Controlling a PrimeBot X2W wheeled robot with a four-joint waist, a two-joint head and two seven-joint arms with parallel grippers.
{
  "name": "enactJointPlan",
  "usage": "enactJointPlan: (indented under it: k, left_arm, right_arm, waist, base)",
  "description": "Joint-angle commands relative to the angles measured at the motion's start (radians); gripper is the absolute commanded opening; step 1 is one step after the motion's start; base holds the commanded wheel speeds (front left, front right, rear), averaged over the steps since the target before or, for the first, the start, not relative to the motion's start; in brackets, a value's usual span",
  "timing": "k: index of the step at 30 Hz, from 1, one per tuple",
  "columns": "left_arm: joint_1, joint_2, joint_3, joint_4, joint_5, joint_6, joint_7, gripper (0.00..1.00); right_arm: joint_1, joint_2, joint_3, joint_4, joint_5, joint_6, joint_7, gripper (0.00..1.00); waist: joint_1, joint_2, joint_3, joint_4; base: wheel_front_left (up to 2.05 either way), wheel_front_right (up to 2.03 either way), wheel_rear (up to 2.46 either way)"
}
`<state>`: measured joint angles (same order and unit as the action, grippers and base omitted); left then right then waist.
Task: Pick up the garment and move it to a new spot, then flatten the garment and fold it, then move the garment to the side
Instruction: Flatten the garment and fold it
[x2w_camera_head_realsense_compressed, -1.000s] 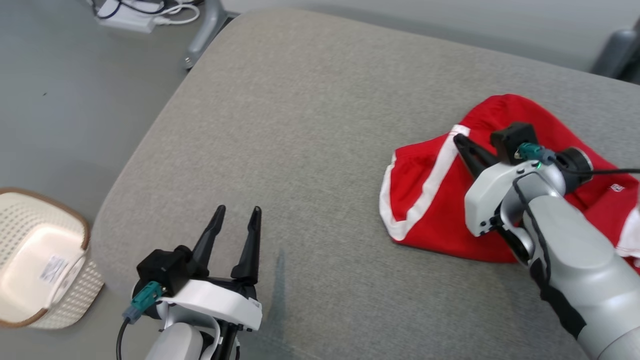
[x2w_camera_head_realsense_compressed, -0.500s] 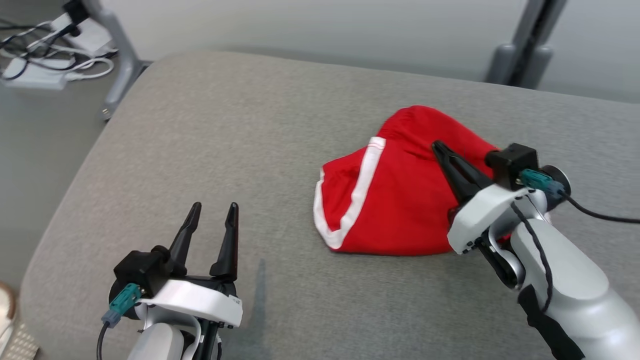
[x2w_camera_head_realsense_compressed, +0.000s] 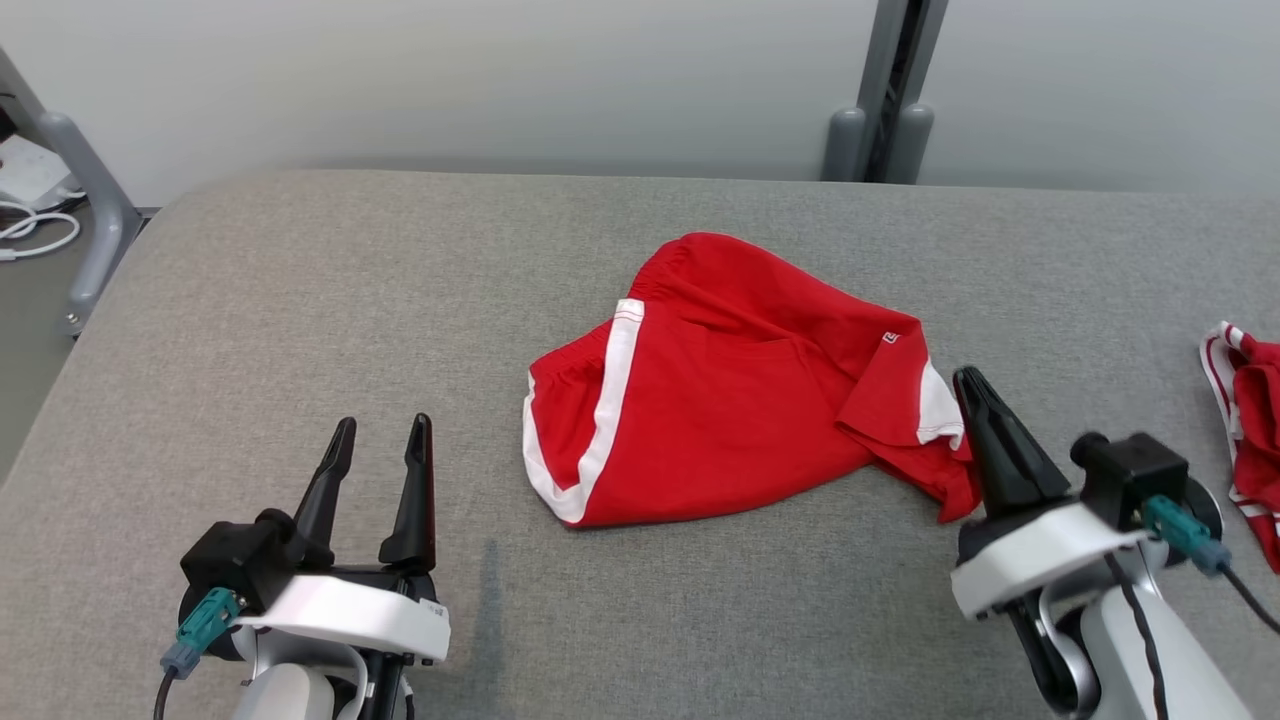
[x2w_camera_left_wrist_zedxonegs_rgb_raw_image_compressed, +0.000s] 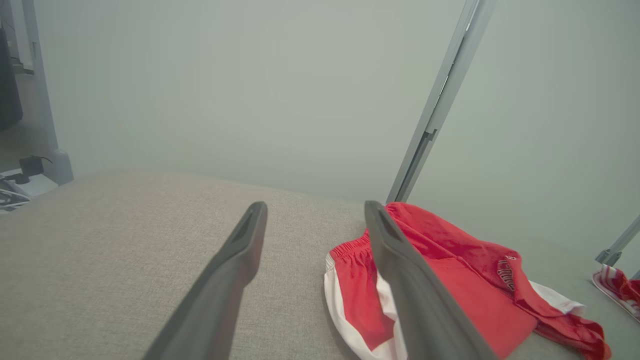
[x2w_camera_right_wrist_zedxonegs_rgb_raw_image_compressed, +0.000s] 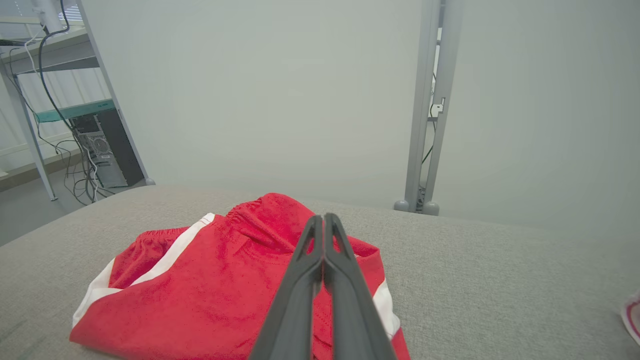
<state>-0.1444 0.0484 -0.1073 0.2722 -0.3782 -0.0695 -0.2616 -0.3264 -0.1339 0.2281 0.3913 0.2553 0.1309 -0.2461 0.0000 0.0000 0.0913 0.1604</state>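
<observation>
Grey fabric surface in the head view holds crumpled red shorts, white-trimmed, at its middle, their tiny logo unreadable. Left wrist view: left gripper spread, empty, shorts to its right. Right wrist view: right gripper pressed together, empty, above the shorts.

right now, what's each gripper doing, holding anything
Left gripper: open, empty.
Right gripper: shut, nothing in it, tips by the red garment.
</observation>
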Motion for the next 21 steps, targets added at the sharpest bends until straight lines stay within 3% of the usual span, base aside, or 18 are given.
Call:
enactJointPlan:
  k: [1,2,3,13,21]
  left_arm:
    - [0.010,0.005,0.007,0.001,0.006,-0.007,-0.003,1.00]
    - [0.011,0.005,0.007,0.004,0.007,-0.008,-0.003,1.00]
    - [0.012,0.005,0.008,0.007,0.007,-0.009,-0.003,1.00]
    - [-0.009,0.005,-0.014,0.023,0.002,-0.016,-0.003,1.00]
    - [-0.041,0.005,-0.047,0.035,-0.006,-0.020,-0.003,1.00]
  right_arm:
    - [0.035,0.012,-0.028,-0.030,-0.022,0.000,0.007,0.11]
    - [0.056,0.024,-0.042,-0.050,-0.034,0.000,0.011,0.45]
    - [0.093,0.036,-0.062,-0.078,-0.056,0.000,0.024,1.00]
    - [0.114,0.046,-0.081,-0.124,-0.130,0.000,0.107,1.00]
    - [0.032,0.034,-0.074,-0.016,-0.181,-0.001,0.157,1.00]
  waist:
    - [0.0000,0.0000,-0.001,-0.009]
    - [0.0000,0.0000,0.000,-0.011]
    - [0.0000,0.0000,0.001,-0.013]
    - [0.0000,0.0000,0.025,-0.001]
    - [0.0000,0.0000,0.082,0.051]
  base:
    - [0.00,0.00,0.00]
    - [0.00,0.00,0.00]
    - [0.00,0.00,0.00]
    - [0.00,0.00,0.00]
    - [0.00,0.00,0.00]
